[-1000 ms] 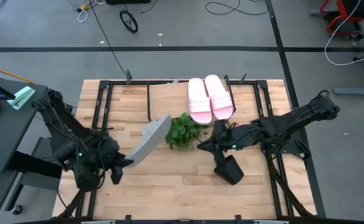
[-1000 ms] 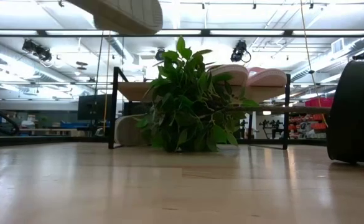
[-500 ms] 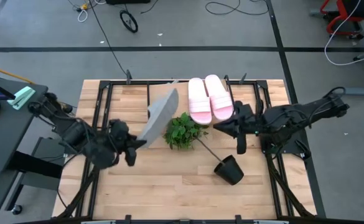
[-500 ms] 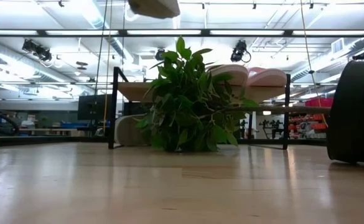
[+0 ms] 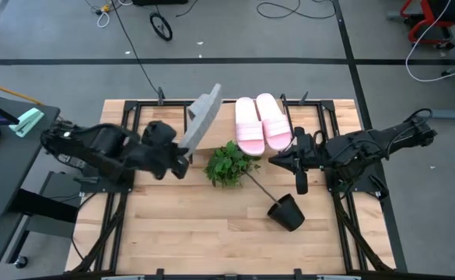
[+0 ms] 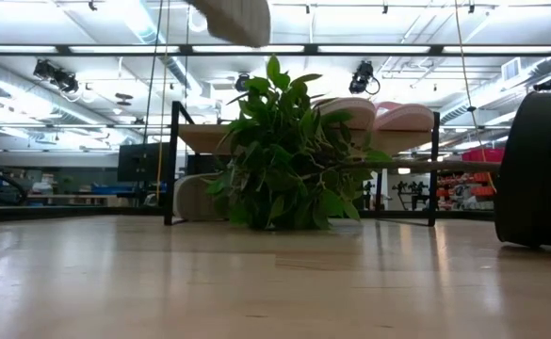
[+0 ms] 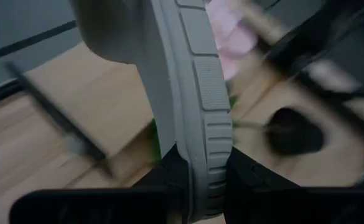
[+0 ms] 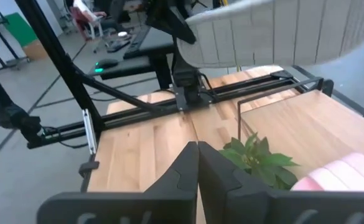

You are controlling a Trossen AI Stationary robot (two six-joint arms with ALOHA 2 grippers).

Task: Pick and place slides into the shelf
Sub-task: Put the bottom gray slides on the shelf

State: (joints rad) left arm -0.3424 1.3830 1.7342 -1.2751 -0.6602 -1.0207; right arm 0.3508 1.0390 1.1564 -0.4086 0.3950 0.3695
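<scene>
My left gripper (image 5: 182,154) is shut on a light grey slide (image 5: 201,117), carried high over the table's far left part beside the shelf (image 5: 225,128); the low view shows it at the top (image 6: 233,14). Two pale pink slides (image 5: 262,123) lie side by side on the shelf's plank top (image 6: 209,139). Another grey slide (image 6: 195,198) sits under the plank at its left end. My right gripper (image 5: 278,159) is shut and touches nothing; it hovers near the pink slides and the plant. My left gripper pinches the grey slide's sole at one end (image 7: 197,180) between its two fingers (image 7: 172,180), one on each face. The fingers come from the table's far left side and lie along the slide. The slide is lifted clear, turned on edge, reaching toward the far edge.
A green leafy plant (image 5: 227,163) lies in front of the shelf, its stem running to a black pot (image 5: 288,211) tipped on the table's near right part. Black frame rods run along both table sides. Bare wood lies toward the near edge.
My left gripper has carried the grey slide from the table's near left toward the far edge and the shelf, and the slide has turned to point more toward the far edge. My right gripper has drawn back from the black pot toward the far edge, then stayed.
</scene>
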